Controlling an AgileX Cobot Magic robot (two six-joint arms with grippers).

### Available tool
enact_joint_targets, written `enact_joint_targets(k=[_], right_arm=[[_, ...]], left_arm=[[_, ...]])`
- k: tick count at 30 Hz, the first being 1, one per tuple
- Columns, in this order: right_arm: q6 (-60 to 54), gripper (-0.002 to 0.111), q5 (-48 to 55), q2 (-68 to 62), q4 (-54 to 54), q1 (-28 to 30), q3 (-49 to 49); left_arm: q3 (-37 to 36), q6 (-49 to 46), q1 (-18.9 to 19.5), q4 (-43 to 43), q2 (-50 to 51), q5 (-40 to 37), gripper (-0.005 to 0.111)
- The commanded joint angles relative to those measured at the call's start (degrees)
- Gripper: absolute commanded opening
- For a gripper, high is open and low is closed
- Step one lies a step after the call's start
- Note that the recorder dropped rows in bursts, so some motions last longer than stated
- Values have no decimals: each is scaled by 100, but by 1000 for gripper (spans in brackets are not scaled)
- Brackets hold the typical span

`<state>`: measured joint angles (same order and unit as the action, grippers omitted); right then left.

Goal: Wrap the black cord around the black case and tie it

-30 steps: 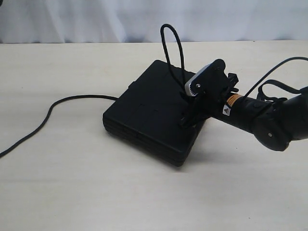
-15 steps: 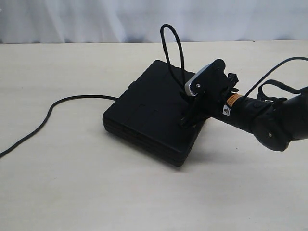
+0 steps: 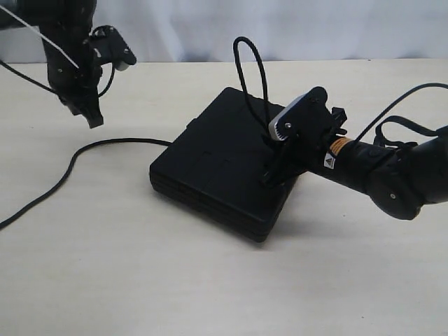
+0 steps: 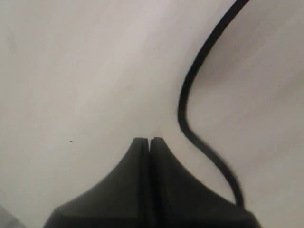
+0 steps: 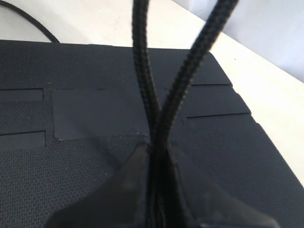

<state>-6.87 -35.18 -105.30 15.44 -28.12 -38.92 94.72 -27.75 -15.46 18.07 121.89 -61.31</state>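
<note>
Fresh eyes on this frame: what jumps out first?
The black case lies mid-table, and the right gripper sits on top of it, shut on two strands of the black cord that arch up in a tall loop over the case's far side. At the upper left of the exterior view, the left gripper hangs shut and empty near the cord's loose run across the table.
</note>
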Motion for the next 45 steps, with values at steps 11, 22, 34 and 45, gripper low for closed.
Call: enact_joint_targets(k=[11, 22, 34, 45], right_arm=[[50, 4, 82, 1, 25, 6, -19], [50, 4, 89, 1, 25, 6, -19], [50, 4, 77, 1, 25, 6, -19], [50, 4, 66, 1, 25, 6, -19]], left_arm=[[-24, 1683, 374, -519, 700, -866, 42], [-24, 1762, 374, -707, 1145, -866, 47], [-383, 1557, 374, -859, 1466, -572, 13], [-497, 1430, 374, -1080, 863, 321, 0]])
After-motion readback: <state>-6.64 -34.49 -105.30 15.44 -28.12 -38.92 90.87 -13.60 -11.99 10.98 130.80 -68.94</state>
